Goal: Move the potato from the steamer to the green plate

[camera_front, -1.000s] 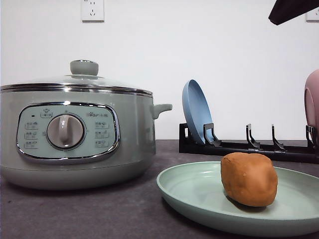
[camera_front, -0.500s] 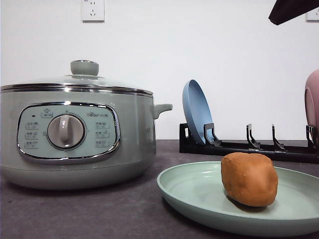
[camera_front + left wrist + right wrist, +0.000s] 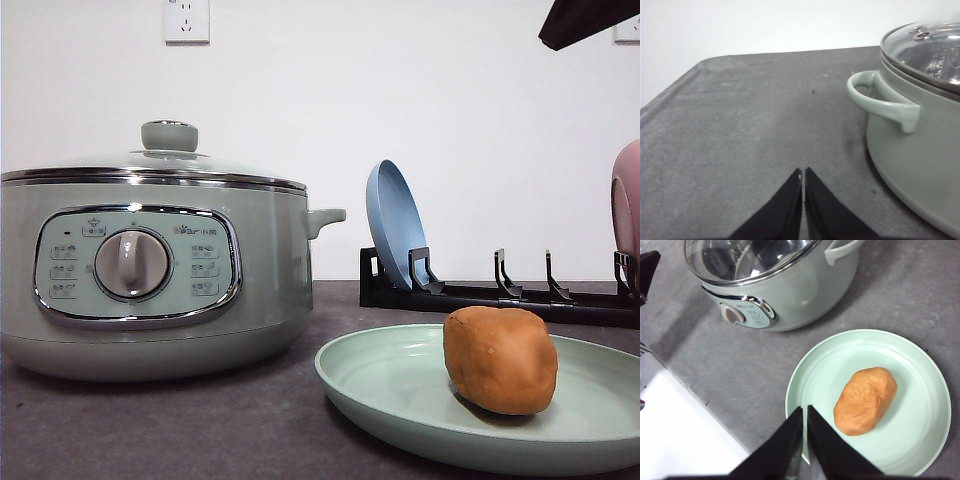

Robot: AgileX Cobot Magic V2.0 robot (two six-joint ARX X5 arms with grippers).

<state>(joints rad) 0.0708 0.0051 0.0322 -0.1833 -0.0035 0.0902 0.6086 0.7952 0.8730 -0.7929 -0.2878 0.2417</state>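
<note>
White wall rises behind a dark grey table (image 3: 180, 420), with a socket (image 3: 186, 20) set high on it. On the table's left side stands the steamer (image 3: 150, 270), its glass lid (image 3: 165, 155) in place and the dial panel facing forward. To its right lies the green plate (image 3: 400, 390), and the potato (image 3: 500, 360) rests on it, toward the plate's right half in the front view. Behind the plate a black dish rack (image 3: 500, 295) holds a blue plate (image 3: 393, 225) upright, and a pink plate (image 3: 627, 215) shows at the right edge. The left gripper (image 3: 803, 172) hangs over bare table beside the steamer's side handle (image 3: 880, 102), its fingertips pressed together with nothing between them. The right gripper (image 3: 804, 411) hovers above the green plate's rim, well above the potato's level, likewise closed and empty.
</note>
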